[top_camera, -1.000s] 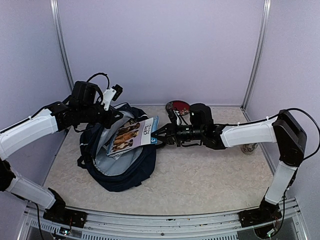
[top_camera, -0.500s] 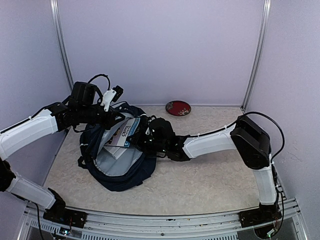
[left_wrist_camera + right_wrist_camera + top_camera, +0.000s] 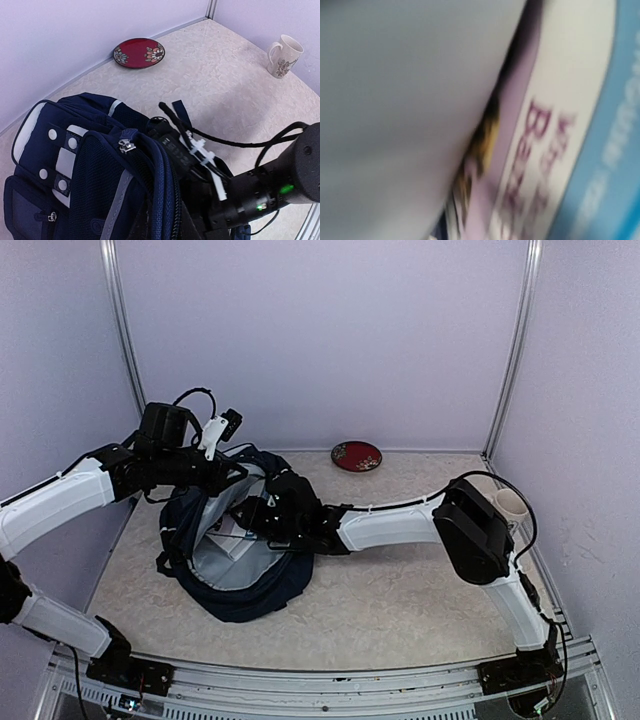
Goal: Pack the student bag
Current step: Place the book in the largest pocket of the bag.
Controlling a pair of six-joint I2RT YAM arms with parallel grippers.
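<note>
The student bag (image 3: 250, 590), navy with white piping, lies open at the left of the table and shows its light grey lining (image 3: 215, 565). My left gripper (image 3: 232, 475) is shut on the bag's raised upper rim and holds the mouth open. In the left wrist view the bag (image 3: 60, 165) fills the foreground and hides my fingers. My right gripper (image 3: 248, 518) reaches deep into the opening. A picture book (image 3: 228, 542) lies inside, only a white corner showing. The right wrist view is a blurred close-up of the book cover (image 3: 560, 140) against the lining (image 3: 395, 100); its jaws do not show.
A red patterned plate (image 3: 356, 455) (image 3: 139, 52) sits by the back wall. A white mug (image 3: 510, 505) (image 3: 284, 56) stands at the right, behind my right elbow. Walls close the table on three sides.
My right arm has pushed left into the bag, taking the book from sticking out of the mouth to lying almost wholly inside. The left arm has held still.
</note>
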